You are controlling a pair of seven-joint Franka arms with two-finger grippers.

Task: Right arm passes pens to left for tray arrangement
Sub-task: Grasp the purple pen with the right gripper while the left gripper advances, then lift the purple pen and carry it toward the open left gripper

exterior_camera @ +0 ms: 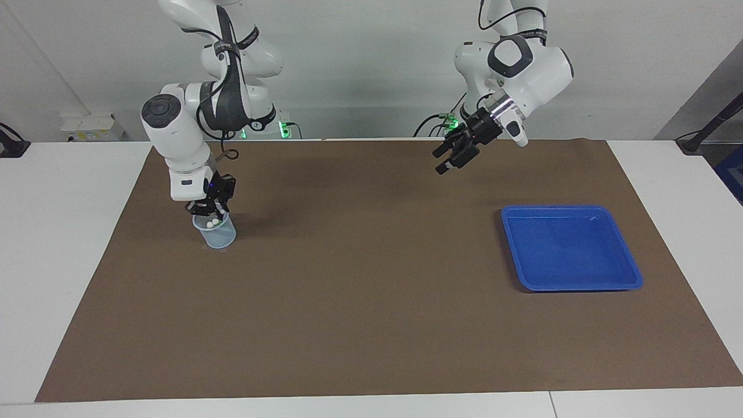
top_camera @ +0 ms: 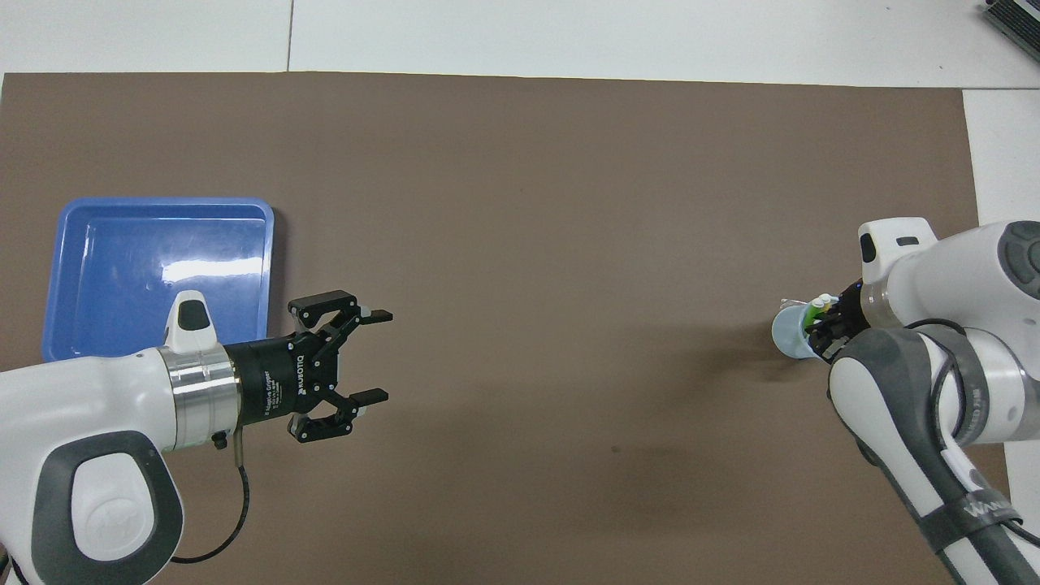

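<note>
Pens (exterior_camera: 212,220) stand in the pale mesh cup (exterior_camera: 216,233) at my right arm's end of the desk; my right end effector (exterior_camera: 208,210) is pinched shut on one. Next, I judge, lift it straight up. My left end effector (exterior_camera: 452,155) waits wide apart; farther out, the blue tray (exterior_camera: 630,267) holds nothing.

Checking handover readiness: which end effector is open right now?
The left end effector, up over the brown mat, spread wide open. The right end effector is shut, down at the tops of the pens in the pale blue cup.
</note>
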